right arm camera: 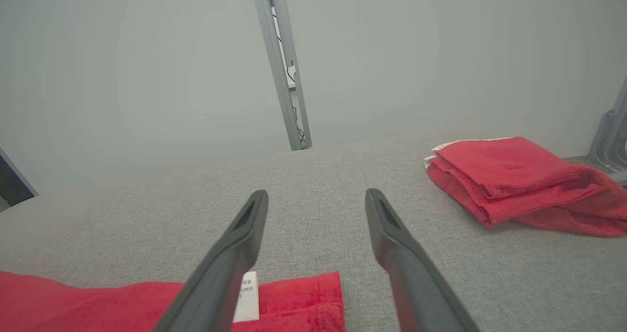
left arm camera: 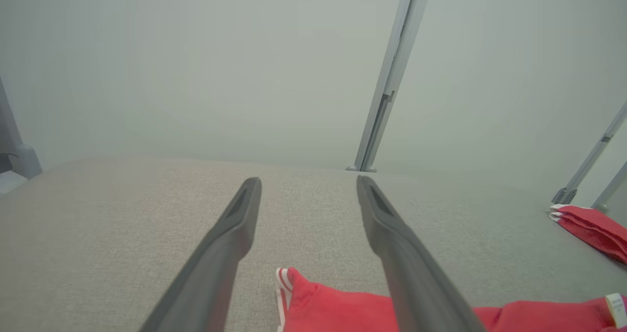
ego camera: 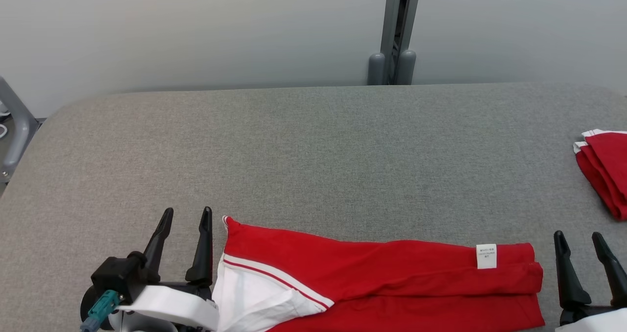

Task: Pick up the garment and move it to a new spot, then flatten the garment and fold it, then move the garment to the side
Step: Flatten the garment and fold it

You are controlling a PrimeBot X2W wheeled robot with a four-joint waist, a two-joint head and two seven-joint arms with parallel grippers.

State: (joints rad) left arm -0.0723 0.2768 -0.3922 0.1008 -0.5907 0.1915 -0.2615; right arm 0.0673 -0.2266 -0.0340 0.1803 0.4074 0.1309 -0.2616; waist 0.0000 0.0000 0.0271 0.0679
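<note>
Garment sits at six o'clock on the table, right at the near edge. It's red with white trim and laid in a long band with one fold along its length. Left gripper is at seven o'clock, fingers apart, just beside the trimmed end and holding nothing. Right gripper is at five o'clock, fingers apart too, empty, just off the end with the label.

My read on handling: it's soft, light knit cloth. It'll drape and sag the moment I lift it, and the layers could slide apart. It isn't fragile and isn't slippery on this grey weave. I'd pinch the two short ends, catching every layer at the corners, and keep the cloth taut between the arms.

The head view gives me the whole band and both grippers at once. The left wrist view shows the striped corner poking up between its fingers. The right wrist view shows the other end's square edge, plus the thickness of the folded stack at three o'clock, which the head view crops.
</note>
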